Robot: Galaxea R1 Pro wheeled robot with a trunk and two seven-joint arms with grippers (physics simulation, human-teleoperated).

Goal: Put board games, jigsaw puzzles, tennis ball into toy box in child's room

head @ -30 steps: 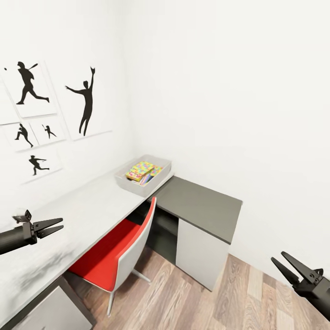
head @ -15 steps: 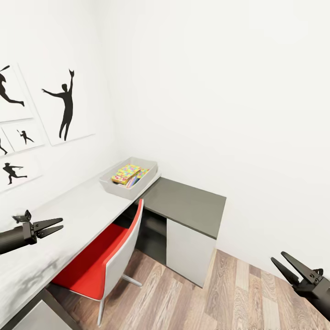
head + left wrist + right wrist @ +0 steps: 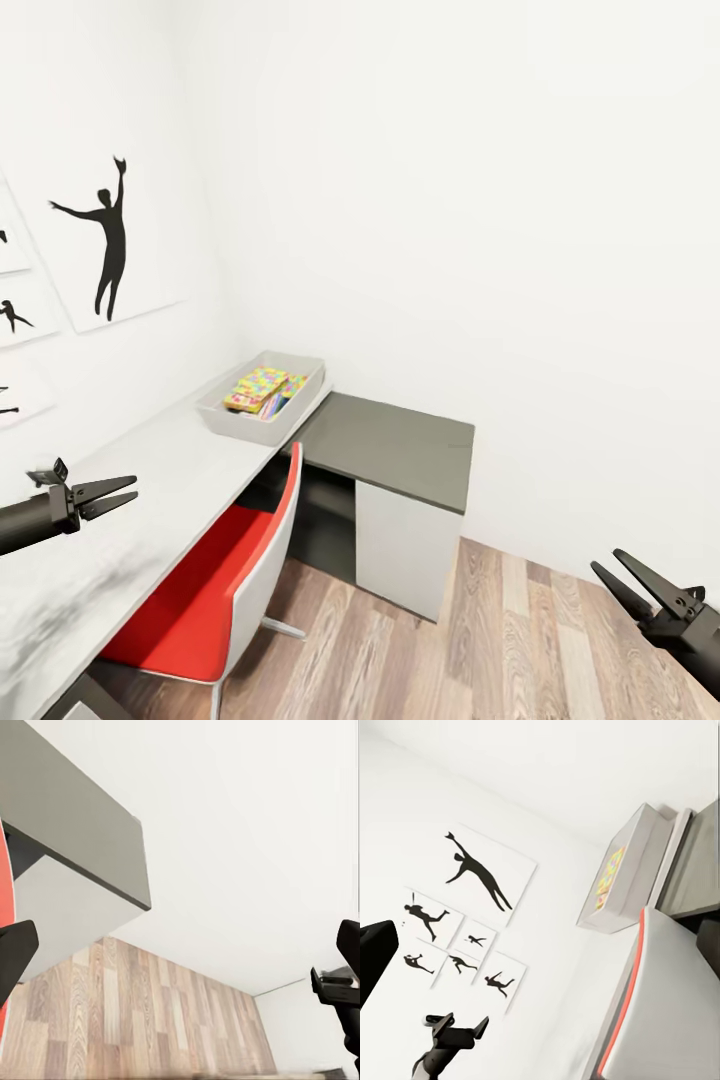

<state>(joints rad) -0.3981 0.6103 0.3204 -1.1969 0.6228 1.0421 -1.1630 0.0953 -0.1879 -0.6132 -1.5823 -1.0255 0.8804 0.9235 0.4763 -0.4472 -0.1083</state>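
Toy box (image 3: 262, 398) count is one, sitting at the far end of the long table (image 3: 170, 470) with at least one colourful puzzle slab (image 3: 254, 387) inside, more stuff under it I can't make out. Both grippers, left (image 3: 122, 494) and right (image 3: 612, 572), hang empty with fingers apart. One red chair (image 3: 215, 590) is tucked at the table, one dark cabinet (image 3: 392, 455) beside the box, posters (image 3: 105, 245) on the wall.

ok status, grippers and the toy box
Left gripper open, empty. Right gripper open, empty. Toy box on table, puzzles inside. Red chair tucked alongside.
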